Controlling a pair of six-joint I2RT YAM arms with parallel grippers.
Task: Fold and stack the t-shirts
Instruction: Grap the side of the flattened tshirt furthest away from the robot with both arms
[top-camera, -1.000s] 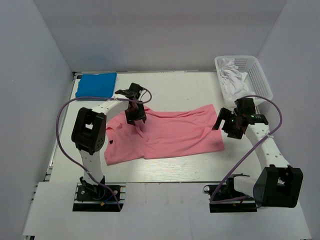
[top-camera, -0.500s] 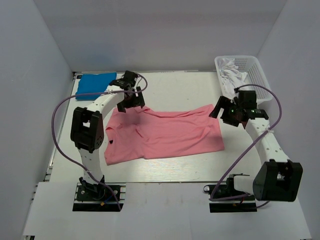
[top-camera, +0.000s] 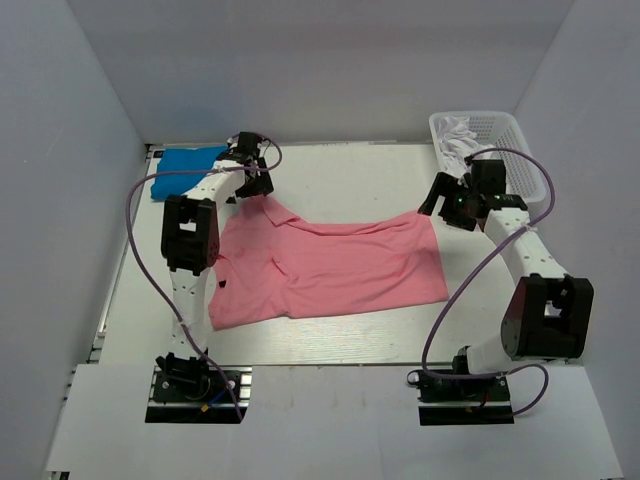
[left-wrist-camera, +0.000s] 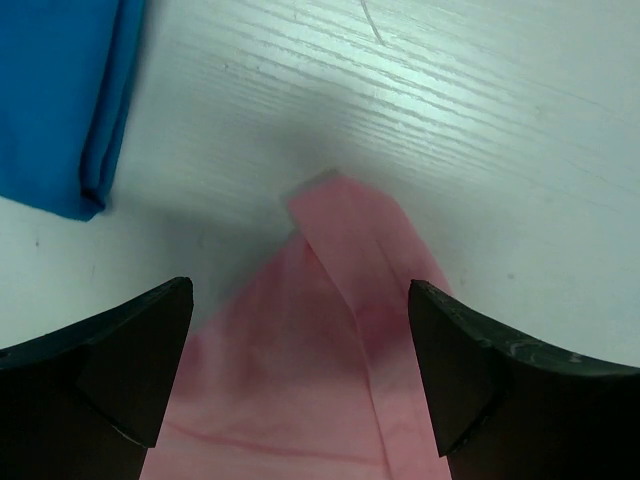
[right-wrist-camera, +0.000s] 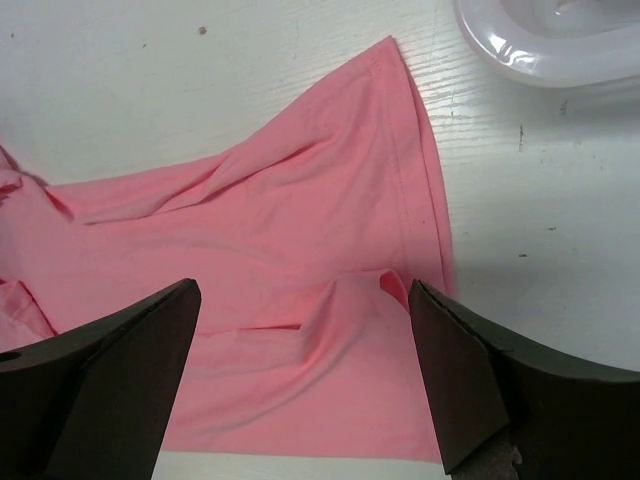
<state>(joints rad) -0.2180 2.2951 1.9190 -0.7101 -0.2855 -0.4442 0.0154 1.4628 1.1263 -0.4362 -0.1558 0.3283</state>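
Top external: pink t-shirt (top-camera: 340, 265) spread, rumpled; blue t-shirt (top-camera: 180, 168) folded; left gripper (top-camera: 254, 180), right gripper (top-camera: 442, 198) jaws wide, empty.

A robotics lab cell: bare pale partition walls (top-camera: 330, 70) enclose a white wood-grain table (top-camera: 340, 170) around two bolted white-and-black robot arms (top-camera: 183, 310).

The pink shirt (top-camera: 330, 270) and blue shirt (top-camera: 183, 163) are soft matt cloth, the table (top-camera: 340, 170) is white-painted wood with visible grain and a faint sheen, and the basket (top-camera: 515, 130) is glossy white plastic.
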